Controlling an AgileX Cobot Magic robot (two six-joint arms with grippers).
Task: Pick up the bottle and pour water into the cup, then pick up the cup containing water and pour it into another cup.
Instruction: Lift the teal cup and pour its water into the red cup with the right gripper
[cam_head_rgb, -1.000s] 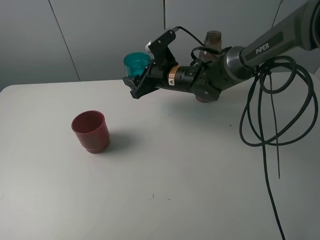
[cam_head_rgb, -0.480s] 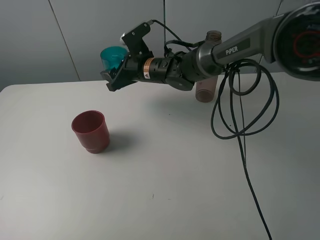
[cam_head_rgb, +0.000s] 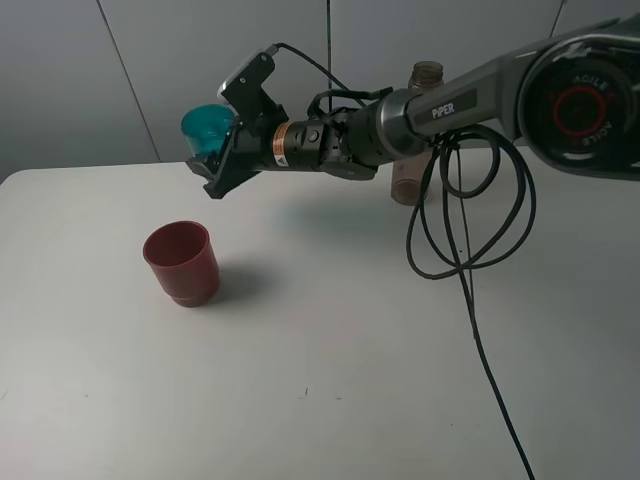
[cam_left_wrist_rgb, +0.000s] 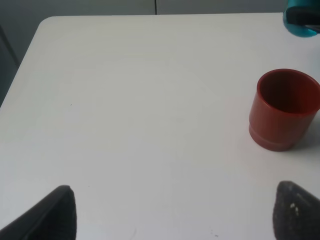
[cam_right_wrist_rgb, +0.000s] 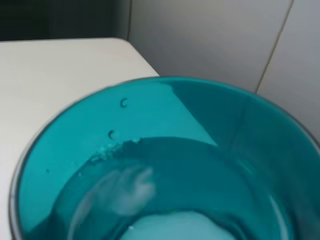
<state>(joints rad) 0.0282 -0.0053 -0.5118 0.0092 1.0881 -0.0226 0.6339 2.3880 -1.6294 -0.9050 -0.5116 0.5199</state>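
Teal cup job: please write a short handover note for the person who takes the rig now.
Right gripper: shut on the teal cup, held in the air beyond the red cup, with water in it.
Left gripper: open, empty.
Bottle: upright at the back, partly hidden by the right arm.
Done: bottle pour, cup lifted.
To do: pour into the red cup, which looks empty.

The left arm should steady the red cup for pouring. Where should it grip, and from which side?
Take the red cup across its wider upper wall, above the stepped base, level from the left: it stands upright, and the teal cup hangs high on its right.
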